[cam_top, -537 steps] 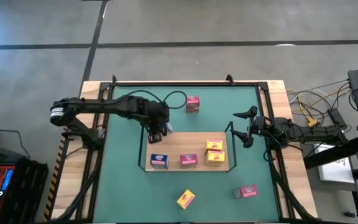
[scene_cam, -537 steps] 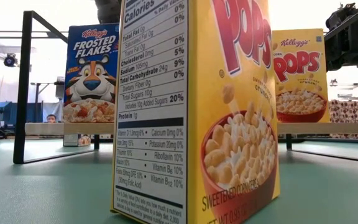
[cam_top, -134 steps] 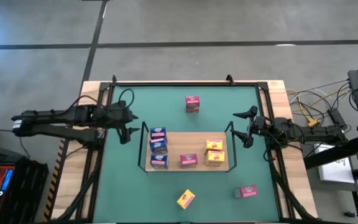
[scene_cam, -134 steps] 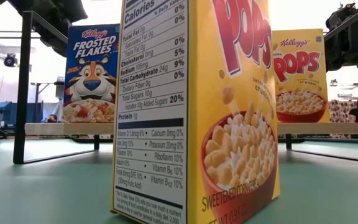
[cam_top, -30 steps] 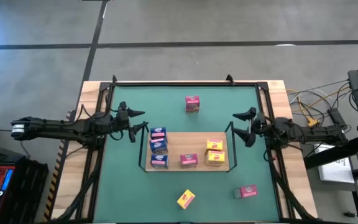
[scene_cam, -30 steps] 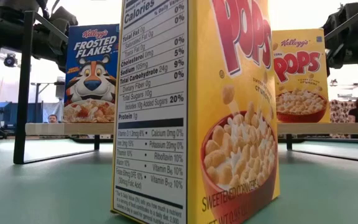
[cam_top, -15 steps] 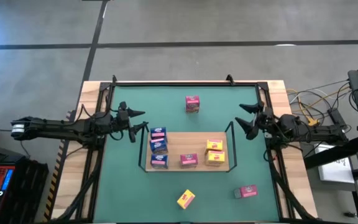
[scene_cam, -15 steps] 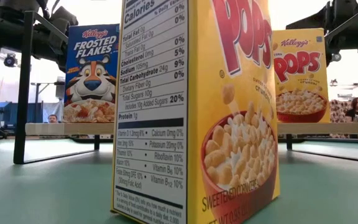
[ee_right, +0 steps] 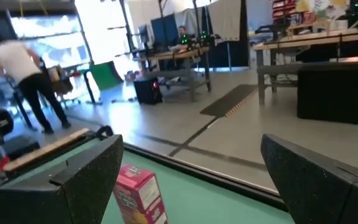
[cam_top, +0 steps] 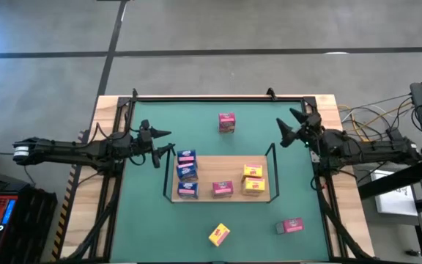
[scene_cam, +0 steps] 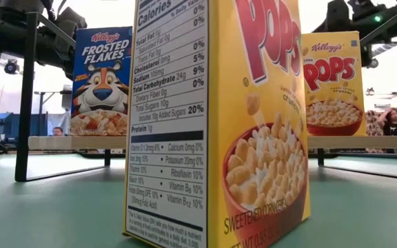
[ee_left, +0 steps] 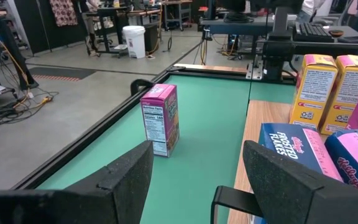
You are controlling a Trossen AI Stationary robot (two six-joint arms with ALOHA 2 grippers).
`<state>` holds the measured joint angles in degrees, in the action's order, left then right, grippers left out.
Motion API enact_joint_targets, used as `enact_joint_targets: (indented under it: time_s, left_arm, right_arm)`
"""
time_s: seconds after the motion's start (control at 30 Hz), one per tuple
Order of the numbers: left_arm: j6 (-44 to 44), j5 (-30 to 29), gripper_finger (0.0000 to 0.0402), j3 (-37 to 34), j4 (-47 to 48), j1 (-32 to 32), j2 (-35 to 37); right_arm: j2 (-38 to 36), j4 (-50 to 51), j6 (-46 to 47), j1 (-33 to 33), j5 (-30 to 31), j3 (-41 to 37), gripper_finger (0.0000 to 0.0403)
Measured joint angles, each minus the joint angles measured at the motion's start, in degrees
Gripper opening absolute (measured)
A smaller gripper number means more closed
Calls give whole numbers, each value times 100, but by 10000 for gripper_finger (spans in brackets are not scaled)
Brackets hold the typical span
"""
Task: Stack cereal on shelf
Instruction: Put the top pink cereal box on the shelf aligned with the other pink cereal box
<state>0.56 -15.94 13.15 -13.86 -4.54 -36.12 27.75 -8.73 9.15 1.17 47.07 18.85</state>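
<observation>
Cereal boxes [cam_top: 187, 173] on shelf [cam_top: 226, 170]; pink box [cam_top: 227, 122] beyond shelf. Left gripper [cam_top: 163, 145] beside shelf's left rail, jaws parted, empty. Right gripper [cam_top: 288, 126] near shelf's right rail, jaws wide, empty. Front yellow box [scene_cam: 216, 117] hides shelf middle.

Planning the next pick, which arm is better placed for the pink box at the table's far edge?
Right, probably. The right gripper hangs open, aimed at the pink box, which shows at the bottom of its wrist view. The left gripper sits by the shelf.
</observation>
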Motion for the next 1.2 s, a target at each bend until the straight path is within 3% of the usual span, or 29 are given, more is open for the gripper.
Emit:
enact_joint_targets:
  time_s: [0.13, 0.4, 0.67, 0.87, 1.03, 1.2]
  left_arm:
    - [4, 2, 233, 7, -12, 0, -44]
    - [12, 0, 233, 11, -22, 0, -72]
    - [4, 0, 233, 11, -49, 0, -81]
    - [7, 1, 233, 11, -78, 0, -107]
    - [6, 1, 233, 11, -78, 0, -105]
    - [4, 0, 233, 9, -78, 0, -105]
  right_arm:
    - [665, 937, 75, 0, 4, 765, 370]
    - [1404, 3306, 1318, 505, -144, 1936, 370]
    - [1742, 3184, 1121, 1166, -1302, 2086, 370]
    - [2164, 2693, 843, 1386, -1821, 2157, 370]
    - [2717, 2630, 1140, 1500, -2276, 2364, 370]
    - [3189, 2637, 1193, 1499, -2330, 2508, 370]
